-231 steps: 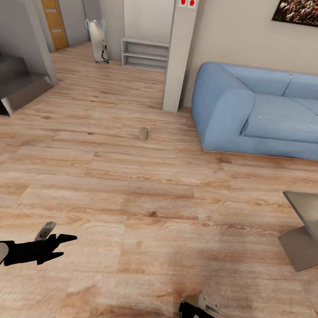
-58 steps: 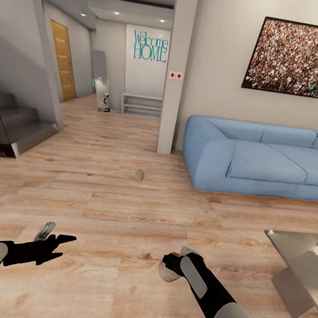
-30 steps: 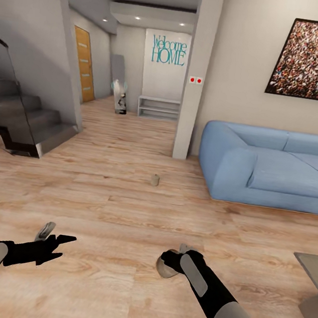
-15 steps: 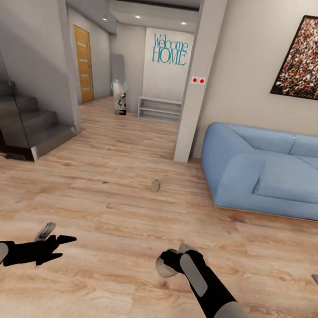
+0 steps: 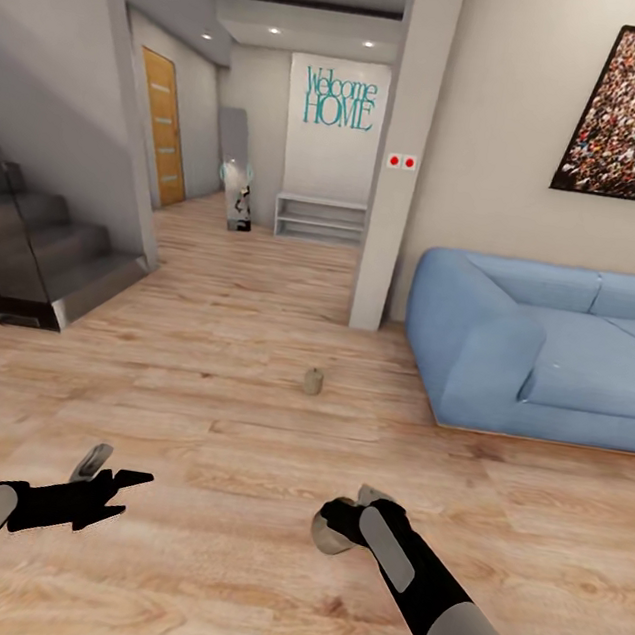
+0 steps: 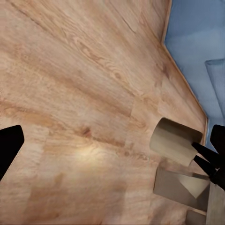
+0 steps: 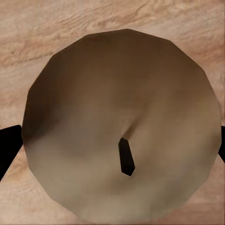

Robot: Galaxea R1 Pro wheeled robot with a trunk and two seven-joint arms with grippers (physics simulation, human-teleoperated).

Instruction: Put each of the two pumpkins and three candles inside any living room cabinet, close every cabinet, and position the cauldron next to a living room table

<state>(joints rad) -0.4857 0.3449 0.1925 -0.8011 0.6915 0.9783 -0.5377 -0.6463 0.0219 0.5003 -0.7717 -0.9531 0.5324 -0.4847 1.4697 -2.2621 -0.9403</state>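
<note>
Presumably for carrying to a cabinet, right tool (image 5: 336, 532) is clamped on one candle (image 7: 123, 126); left tool (image 5: 105, 480) hangs apart, empty, with another candle (image 5: 312, 381) standing far ahead on the floor (image 5: 241, 428).

Open wooden floor (image 5: 203, 413) ahead, bounded by sofa (image 5: 535, 353), pillar (image 5: 399, 167) and stairs (image 5: 34, 252).

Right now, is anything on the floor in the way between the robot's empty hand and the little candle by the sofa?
No, nothing visible. The left gripper is open and empty, and only bare wooden floor lies between it and the candle on the floor. The blue sofa stands off to one side. The right gripper holds another candle.
</note>
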